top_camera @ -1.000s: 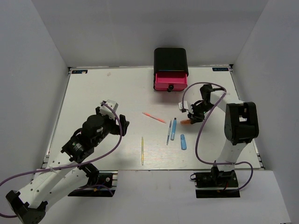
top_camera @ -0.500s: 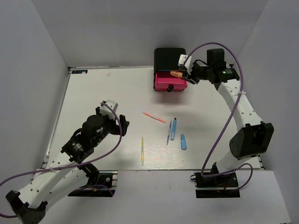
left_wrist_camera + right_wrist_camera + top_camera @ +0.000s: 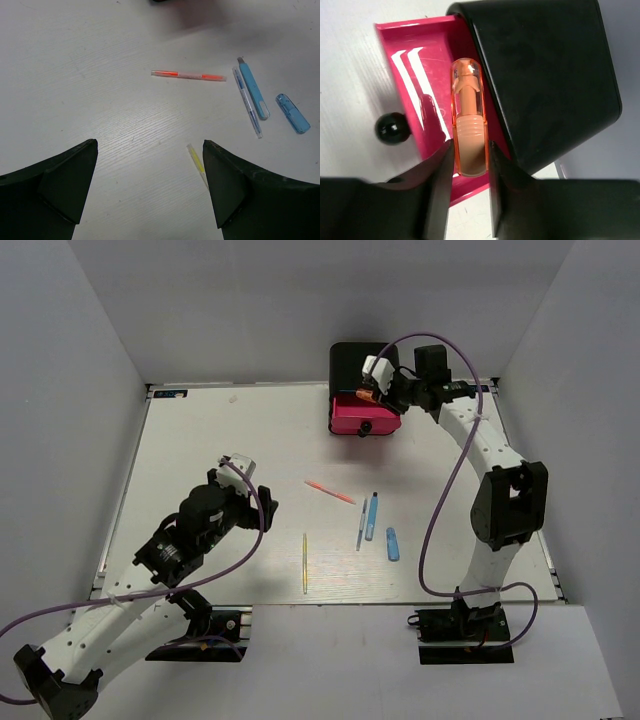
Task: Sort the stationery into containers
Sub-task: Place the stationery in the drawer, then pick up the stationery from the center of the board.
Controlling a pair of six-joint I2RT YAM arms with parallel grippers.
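My right gripper is opening to let go of the short orange stub over the open hot-pink drawer of the black cabinet. The drawer's black knob shows at the front. On the table lie the pink-orange pen, the light blue marker, the grey-blue pen, the blue stub and the yellow stick. My left gripper is open and empty, left of these. In the left wrist view the yellow stick lies just inside the right finger.
The cabinet stands at the back middle of the white table. Grey walls close in the table on three sides. The right arm's purple cable loops above the right side.
My right arm has carried the orange stub from the table by the marker up to the cabinet, then a little left over the open drawer. My left arm has barely moved.
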